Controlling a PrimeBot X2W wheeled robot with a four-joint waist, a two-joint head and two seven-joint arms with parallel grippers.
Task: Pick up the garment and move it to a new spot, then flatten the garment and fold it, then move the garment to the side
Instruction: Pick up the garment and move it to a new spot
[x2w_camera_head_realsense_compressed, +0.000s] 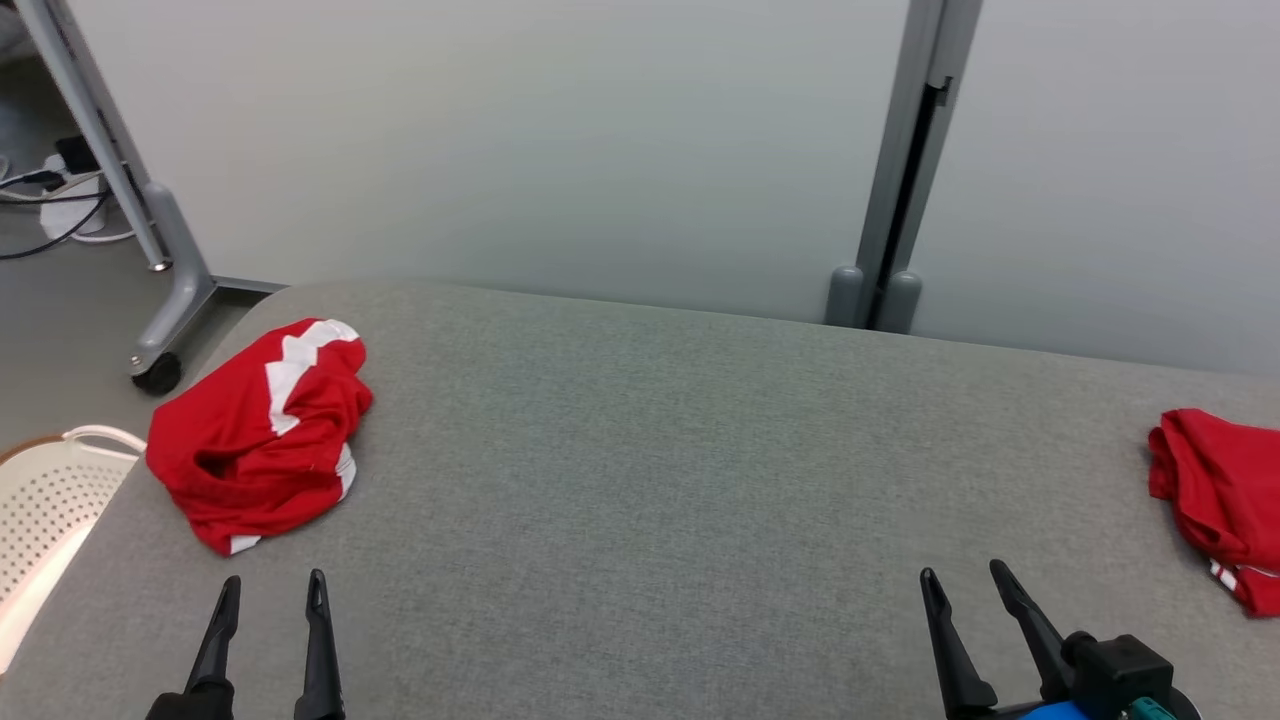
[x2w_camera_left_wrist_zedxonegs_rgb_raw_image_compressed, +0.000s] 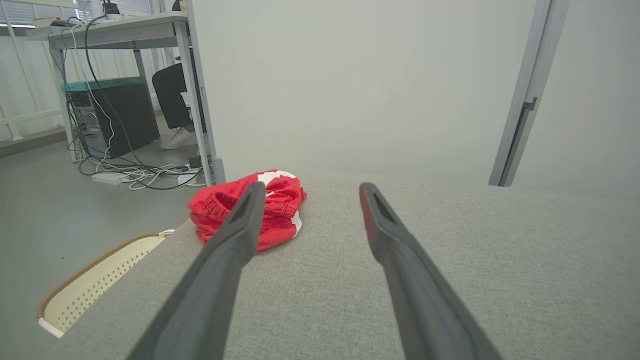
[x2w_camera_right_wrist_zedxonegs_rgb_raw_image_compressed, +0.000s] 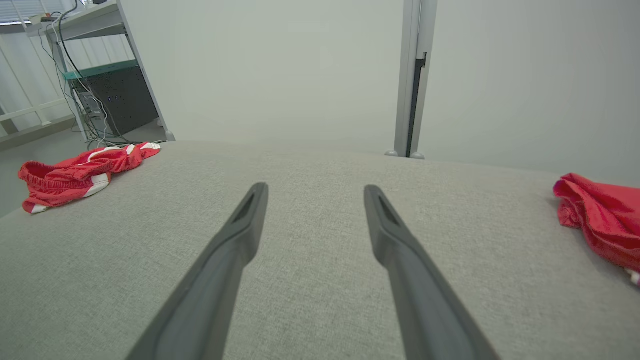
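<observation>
Mostly the scene is a pale grey partition wall with a wide, grey, fabric-covered bench in front of it. Crumpled red-and-white shorts lie in a heap at the bench's left end, toward the far corner and close to the edge. Their elastic waistband shows in the left wrist view. A second red garment with white trim lies at the right edge, well apart from the shorts and partly cut off by the frame. Beyond the bench's left edge and lower down stands a cream perforated laundry basket. The left end effector is over the near left of the bench, just short of the shorts, with its fingers spread wide and holding nothing. The right end effector is over the near right, equally wide and empty, with bare fabric showing between its fingers.
</observation>
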